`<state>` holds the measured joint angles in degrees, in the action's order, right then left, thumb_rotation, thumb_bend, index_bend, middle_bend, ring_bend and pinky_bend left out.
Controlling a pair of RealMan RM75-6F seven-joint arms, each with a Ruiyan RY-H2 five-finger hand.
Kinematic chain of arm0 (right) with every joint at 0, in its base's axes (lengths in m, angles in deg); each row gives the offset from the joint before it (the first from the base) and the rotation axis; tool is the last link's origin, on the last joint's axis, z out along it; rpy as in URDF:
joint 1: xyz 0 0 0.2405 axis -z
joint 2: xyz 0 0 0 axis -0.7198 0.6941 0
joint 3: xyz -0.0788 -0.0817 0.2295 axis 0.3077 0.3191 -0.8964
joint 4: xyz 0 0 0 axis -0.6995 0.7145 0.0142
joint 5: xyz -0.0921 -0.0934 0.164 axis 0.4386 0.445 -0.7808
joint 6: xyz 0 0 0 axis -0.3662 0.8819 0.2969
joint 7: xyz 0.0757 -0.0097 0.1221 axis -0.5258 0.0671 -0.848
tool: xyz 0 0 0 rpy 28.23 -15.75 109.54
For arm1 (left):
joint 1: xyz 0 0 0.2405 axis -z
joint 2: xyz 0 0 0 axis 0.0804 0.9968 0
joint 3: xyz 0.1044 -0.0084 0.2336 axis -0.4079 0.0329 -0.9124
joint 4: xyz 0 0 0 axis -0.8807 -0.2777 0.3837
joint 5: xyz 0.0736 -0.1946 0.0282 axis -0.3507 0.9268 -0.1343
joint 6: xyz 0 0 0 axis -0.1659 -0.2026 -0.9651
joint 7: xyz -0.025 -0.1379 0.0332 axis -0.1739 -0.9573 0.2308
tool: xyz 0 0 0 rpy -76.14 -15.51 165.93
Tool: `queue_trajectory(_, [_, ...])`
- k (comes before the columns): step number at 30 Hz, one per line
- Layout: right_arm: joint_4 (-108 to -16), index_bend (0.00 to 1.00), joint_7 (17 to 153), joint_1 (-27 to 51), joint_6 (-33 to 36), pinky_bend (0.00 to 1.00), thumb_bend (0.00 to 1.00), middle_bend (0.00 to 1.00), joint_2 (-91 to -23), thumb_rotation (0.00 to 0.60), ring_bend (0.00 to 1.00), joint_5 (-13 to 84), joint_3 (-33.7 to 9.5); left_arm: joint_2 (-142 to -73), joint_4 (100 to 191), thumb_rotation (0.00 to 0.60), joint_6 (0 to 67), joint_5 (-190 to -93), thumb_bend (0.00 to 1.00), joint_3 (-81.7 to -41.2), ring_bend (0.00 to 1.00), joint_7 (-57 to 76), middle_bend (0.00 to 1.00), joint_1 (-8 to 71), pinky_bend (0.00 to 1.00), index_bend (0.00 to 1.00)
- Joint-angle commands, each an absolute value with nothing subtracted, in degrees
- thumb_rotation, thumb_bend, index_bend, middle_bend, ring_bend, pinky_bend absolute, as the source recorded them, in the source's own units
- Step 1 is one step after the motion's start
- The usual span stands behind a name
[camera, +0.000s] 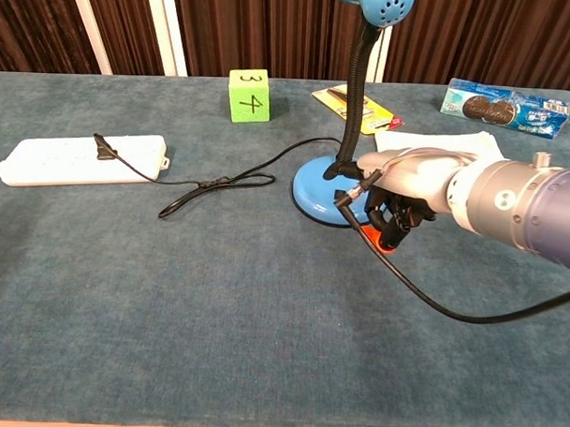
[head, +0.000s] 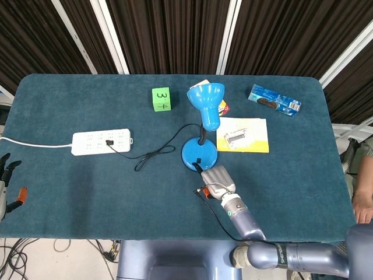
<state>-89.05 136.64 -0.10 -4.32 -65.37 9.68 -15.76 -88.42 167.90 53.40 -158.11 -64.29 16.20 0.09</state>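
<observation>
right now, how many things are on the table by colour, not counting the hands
blue: 2, the desk lamp and the cookie pack
green: 1, the number cube
white: 1, the power strip
yellow: 2, the sheet under a small white device, and the packet behind the lamp
total: 6, or 7 with the device

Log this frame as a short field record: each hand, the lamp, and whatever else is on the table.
right hand: on the lamp base, one finger extended to it
left hand: over the table's left edge, holding nothing
lamp: blue, upright, corded into the power strip
other items: green cube, cookie pack, yellow sheet
</observation>
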Motion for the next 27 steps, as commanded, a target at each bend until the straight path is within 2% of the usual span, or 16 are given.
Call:
queue_trajectory(1, [-87.0, 0.07, 136.3, -1.4, -4.0, 0.83, 0.55, 0.74, -66.4, 0.6, 0.79, 8.6, -15.8, -88.4, 167.8, 0.6, 53.5, -158.1, 0.41, -64.2, 0.0, 16.2, 0.02, 0.1, 0.0, 0.17])
queue_trajectory(27, [-80.4, 0.07, 134.5, -4.8, -4.5, 0.93, 0.55, 0.74, -68.4, 0.6, 0.79, 6.1, -11.9, -88.5, 167.3, 0.6, 53.5, -157.9, 0.41, -64.1, 0.0, 16.2, 0.02, 0.2, 0.0, 0.17])
